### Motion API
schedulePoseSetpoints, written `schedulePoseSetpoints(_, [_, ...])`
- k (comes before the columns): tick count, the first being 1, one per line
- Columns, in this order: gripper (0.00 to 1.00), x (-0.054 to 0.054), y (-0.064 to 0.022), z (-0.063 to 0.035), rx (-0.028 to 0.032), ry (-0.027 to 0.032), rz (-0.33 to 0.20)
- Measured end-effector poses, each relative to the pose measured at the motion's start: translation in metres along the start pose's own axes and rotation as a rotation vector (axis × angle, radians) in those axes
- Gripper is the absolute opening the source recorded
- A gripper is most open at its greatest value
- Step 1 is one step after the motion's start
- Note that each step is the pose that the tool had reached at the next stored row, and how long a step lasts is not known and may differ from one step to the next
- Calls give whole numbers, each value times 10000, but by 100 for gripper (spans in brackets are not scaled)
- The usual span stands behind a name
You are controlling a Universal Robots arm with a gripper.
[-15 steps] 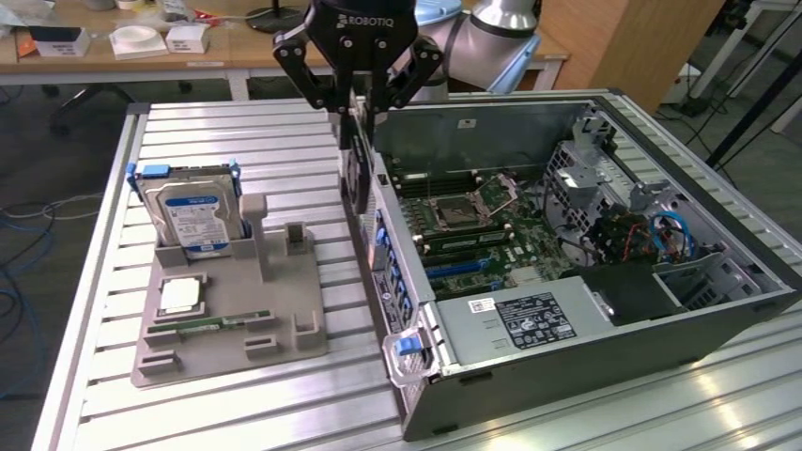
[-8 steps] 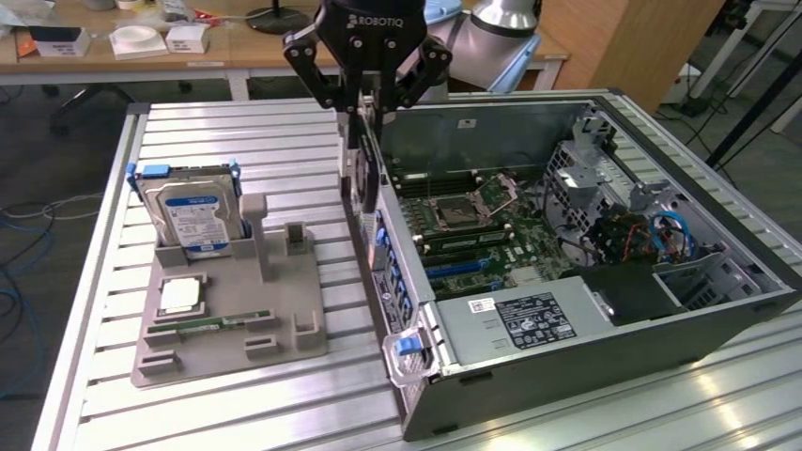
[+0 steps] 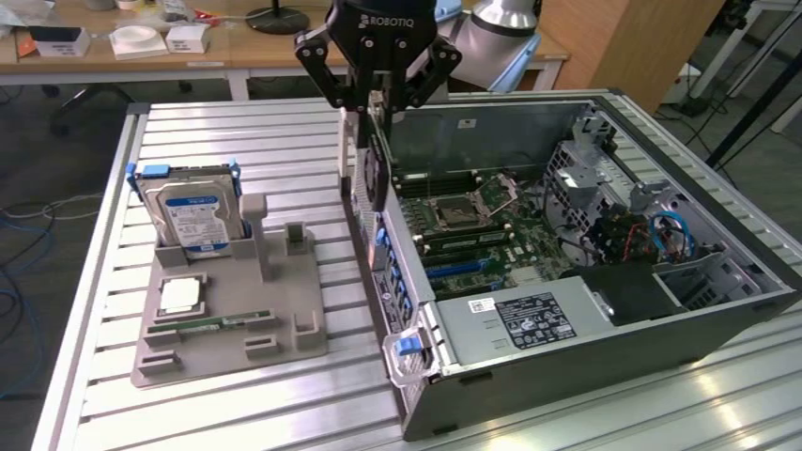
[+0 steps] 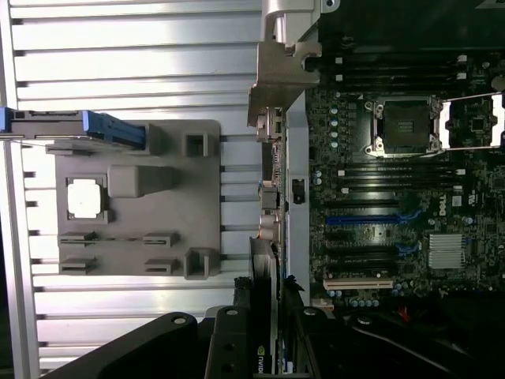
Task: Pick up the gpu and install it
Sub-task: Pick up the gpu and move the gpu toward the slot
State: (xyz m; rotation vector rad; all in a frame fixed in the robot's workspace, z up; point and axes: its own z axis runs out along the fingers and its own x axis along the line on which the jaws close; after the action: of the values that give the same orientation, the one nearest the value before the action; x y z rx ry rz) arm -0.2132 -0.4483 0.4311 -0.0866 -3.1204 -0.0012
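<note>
The fingers [image 3: 426,75] [image 4: 229,347] are closed in on the top edge of the gpu [image 3: 374,174] [image 4: 264,292], pinching it from both faces. The card hangs straight down from them, edge-on and clear of any support. Its silver end bracket [image 3: 345,141] [image 4: 276,75] is on the side towards the exterior view's left. Directly below the fingers is the rear wall of an open computer case [image 3: 602,348], which lies on its side on the tabletop [image 3: 251,122] [image 4: 118,47]. Beyond the fingers, towards the exterior view's right, the motherboard [image 3: 489,235] [image 4: 394,181] lies face up, its blue and black slots near the card's lower edge. On the fingers' other side, towards the exterior view's left, is a grey holder tray [image 3: 288,310] [image 4: 197,174]. It carries an upright hard drive [image 3: 191,221] [image 4: 102,125] with a blue label, a square processor chip [image 3: 182,295] [image 4: 85,197] and a narrow green memory stick [image 3: 207,326], all well apart from the card. The tabletop is bright ribbed aluminium, with long parallel slats and dark grooves that catch the light. Behind the fingers, farther back in the room, is a wooden desk [image 3: 251,52] with small white boxes [image 3: 138,39] on it. A tall wooden cabinet [image 3: 626,47] is at the exterior view's right. Loose cables [image 3: 25,207] lie on the grey floor at the exterior view's left.
</note>
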Motion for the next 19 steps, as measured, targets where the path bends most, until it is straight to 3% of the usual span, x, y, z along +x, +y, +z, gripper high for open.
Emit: schedulePoseSetpoints(19, [26, -188, 10, -4, 0, 0, 0])
